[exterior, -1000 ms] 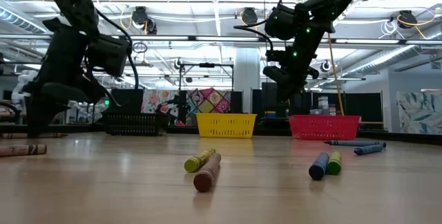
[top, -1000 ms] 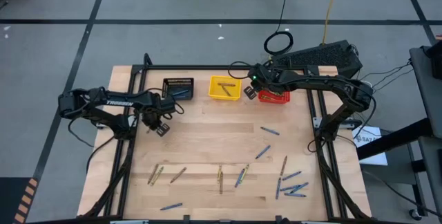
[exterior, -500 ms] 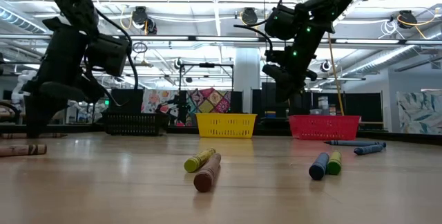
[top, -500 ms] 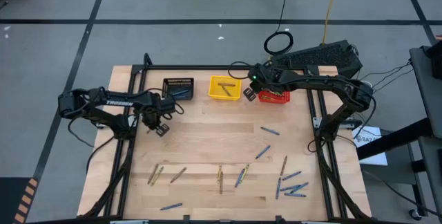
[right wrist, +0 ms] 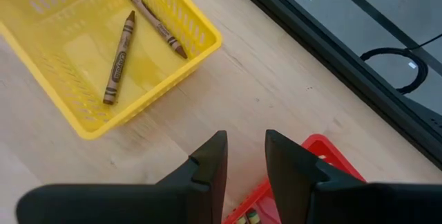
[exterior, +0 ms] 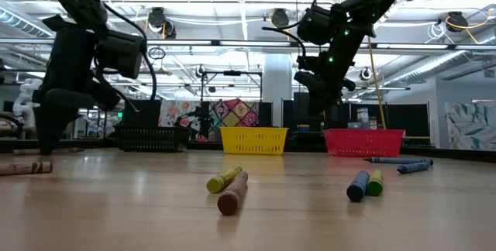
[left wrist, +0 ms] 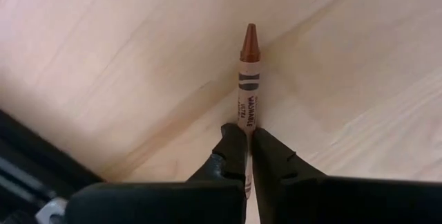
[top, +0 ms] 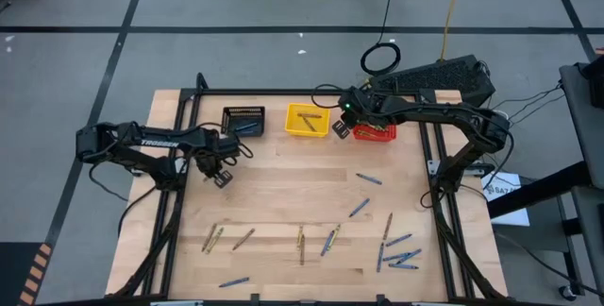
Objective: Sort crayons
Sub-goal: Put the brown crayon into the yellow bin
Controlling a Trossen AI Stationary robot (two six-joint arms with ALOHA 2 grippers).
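Slip risk: I see the left claw (left wrist: pixel 247 156) pinching a thin brown wax crayon (left wrist: pixel 247 86) around its middle above the pale wooden counter (left wrist: pixel 124 51); it could pivot or drop in transit.

On the pale wooden tabletop (exterior: pixel 139 204), an olive-yellow crayon (exterior: pixel 223 179) lies touching a brown crayon (exterior: pixel 232 193). To the right, a blue crayon (exterior: pixel 357 186) lies beside a green one (exterior: pixel 375 182). Behind stand black (exterior: pixel 151 138), yellow (exterior: pixel 253 140) and red (exterior: pixel 364 142) mesh baskets.
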